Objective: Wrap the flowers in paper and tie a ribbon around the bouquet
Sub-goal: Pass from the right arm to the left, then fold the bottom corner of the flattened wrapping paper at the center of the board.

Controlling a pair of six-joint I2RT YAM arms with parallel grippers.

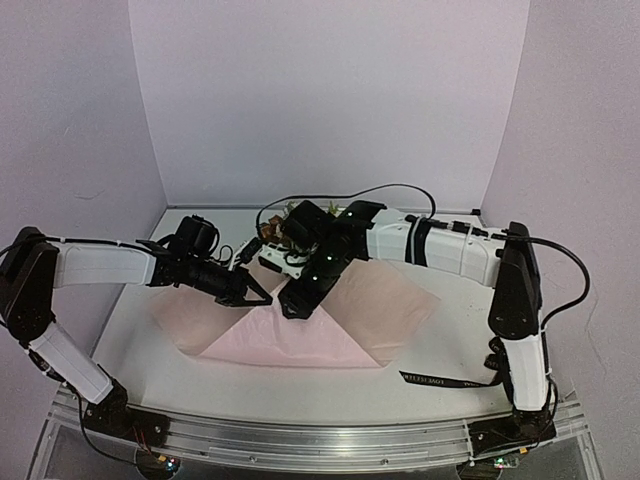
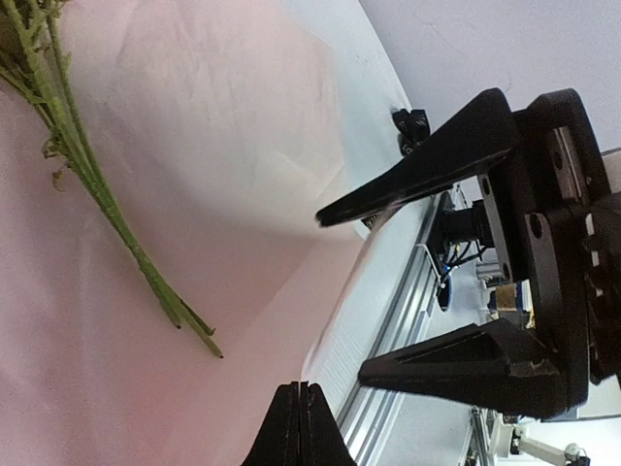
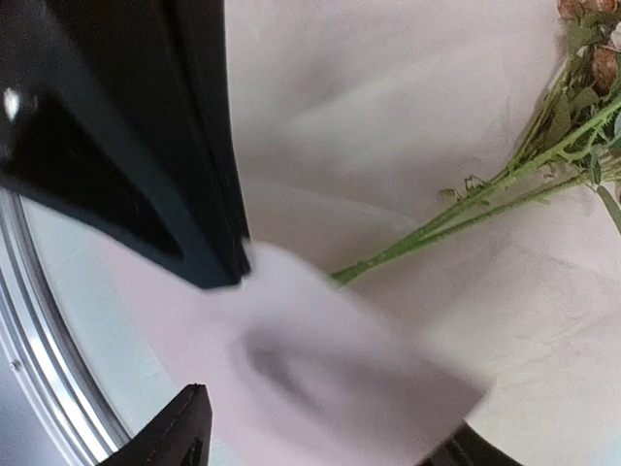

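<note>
Overhead and left wrist show ribbon (image 1: pixel 450 381) near the paper (image 1: pixel 390 300).

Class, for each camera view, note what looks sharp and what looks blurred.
Top external: evenly lit, the pale-pink paper sheet fairly sharp. Left wrist: the thin green flower stems crisp. Right wrist: stems clear, but the sheet's raised flap smears into blur.

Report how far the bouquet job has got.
Done: the cream, pink and rust flower bunch lies on the pale-pink paper sheet. In hand: the left tool is shut on the sheet's near edge; the right tool is open beside it. Left: no cone yet, and the black white-lettered ribbon lies unused beside the sheet.
</note>
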